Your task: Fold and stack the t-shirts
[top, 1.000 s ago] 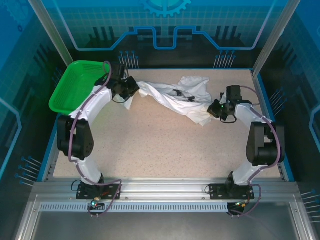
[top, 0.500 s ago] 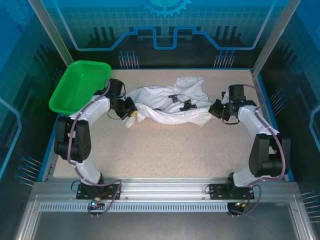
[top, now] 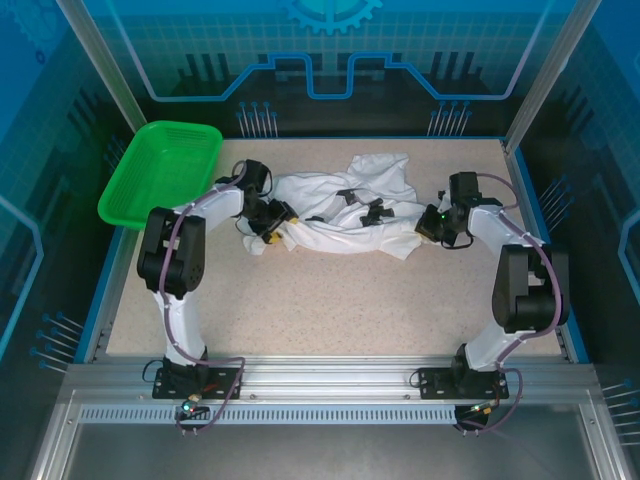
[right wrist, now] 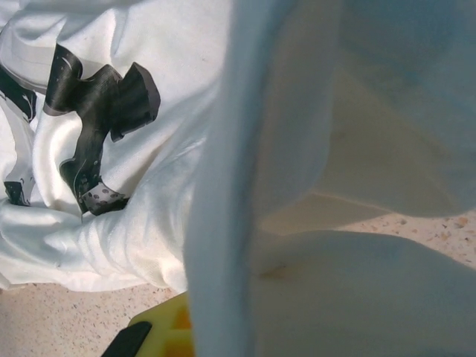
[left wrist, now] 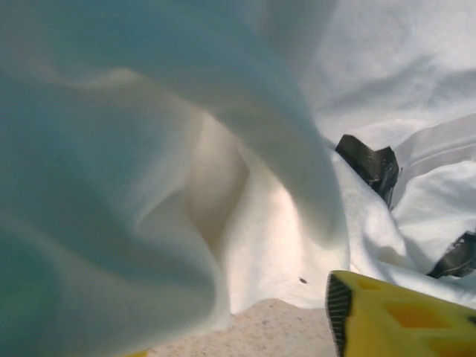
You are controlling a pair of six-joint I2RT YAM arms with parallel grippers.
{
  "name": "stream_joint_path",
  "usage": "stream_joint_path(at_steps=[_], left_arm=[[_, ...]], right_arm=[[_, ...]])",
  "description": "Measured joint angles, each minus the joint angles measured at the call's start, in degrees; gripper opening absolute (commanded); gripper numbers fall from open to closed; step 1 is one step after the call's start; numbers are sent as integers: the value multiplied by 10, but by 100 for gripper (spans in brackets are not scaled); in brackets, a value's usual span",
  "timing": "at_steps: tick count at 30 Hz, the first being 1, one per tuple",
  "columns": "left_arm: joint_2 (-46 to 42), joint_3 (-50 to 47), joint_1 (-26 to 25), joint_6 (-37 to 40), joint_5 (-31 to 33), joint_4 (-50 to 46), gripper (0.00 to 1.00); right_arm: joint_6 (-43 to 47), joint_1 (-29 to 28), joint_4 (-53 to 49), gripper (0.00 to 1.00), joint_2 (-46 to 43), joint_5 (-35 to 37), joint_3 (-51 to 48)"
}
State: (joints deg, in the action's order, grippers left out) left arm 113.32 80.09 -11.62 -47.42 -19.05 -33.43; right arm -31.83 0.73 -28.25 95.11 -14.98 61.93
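The t-shirt [top: 335, 232] lies crumpled on the far half of the table [top: 330, 310], its long axis running left to right and black print up. I cannot tell which way the collar points. The left gripper [top: 278, 224] sits at its left end, jaws apart. The right gripper [top: 430, 222] is clamped on its right end.

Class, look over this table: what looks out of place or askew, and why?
The white t-shirt cloth lies bunched and twisted at the far side of the table, black print creased. The green basket sits askew, overhanging the far left corner.
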Motion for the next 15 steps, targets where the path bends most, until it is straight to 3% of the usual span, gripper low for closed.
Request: stream_joint_path(at_steps=[3,7,11,15], left_arm=[[-40,-21,-3,2,38,-3,70],[-139,-75,-26,-2,85,-1,50],[-235,-178,-77,-41,105,48,41],[-236,-270,-99,-92,101,117,32]], right_arm=[[0,0,9,0,3,0,-1],[0,0,22,0,9,-1,-5],[0,0,30,0,10,-5,-8],[0,0,36,0,10,-10,-9]])
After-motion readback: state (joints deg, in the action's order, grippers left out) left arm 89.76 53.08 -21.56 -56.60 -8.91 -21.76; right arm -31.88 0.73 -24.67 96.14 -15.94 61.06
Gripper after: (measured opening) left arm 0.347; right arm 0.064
